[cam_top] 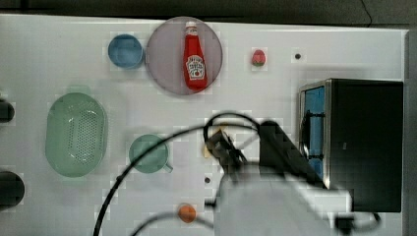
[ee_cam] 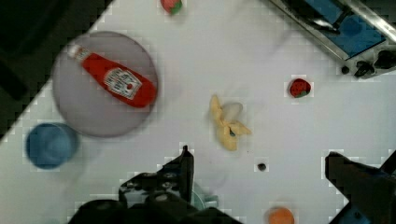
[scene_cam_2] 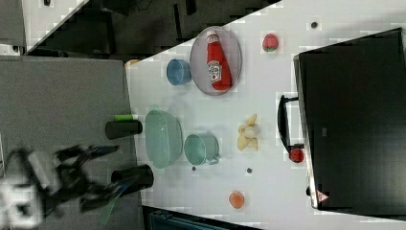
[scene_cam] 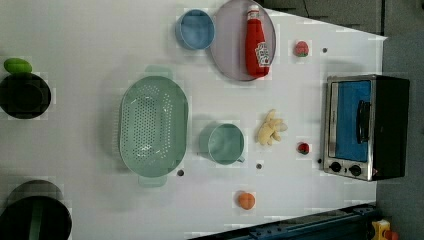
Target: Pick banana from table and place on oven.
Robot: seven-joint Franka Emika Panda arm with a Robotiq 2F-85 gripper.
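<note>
**Item: banana, awaiting pickup**

We log the banana point(scene_cam: 270, 128) lying loose on the table point(scene_cam: 90, 40), between the green cup point(scene_cam: 226, 144) and the oven point(scene_cam: 367, 127), probably unobstructed from above. The gripper point(ee_cam: 259, 170) hangs over it, fingers spread wide and empty, we judge ready for descent.

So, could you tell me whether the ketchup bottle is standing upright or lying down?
Lying down. The ketchup bottle rests flat on its side across the round grey plate, label facing up, its white cap near the plate's rim.
</note>
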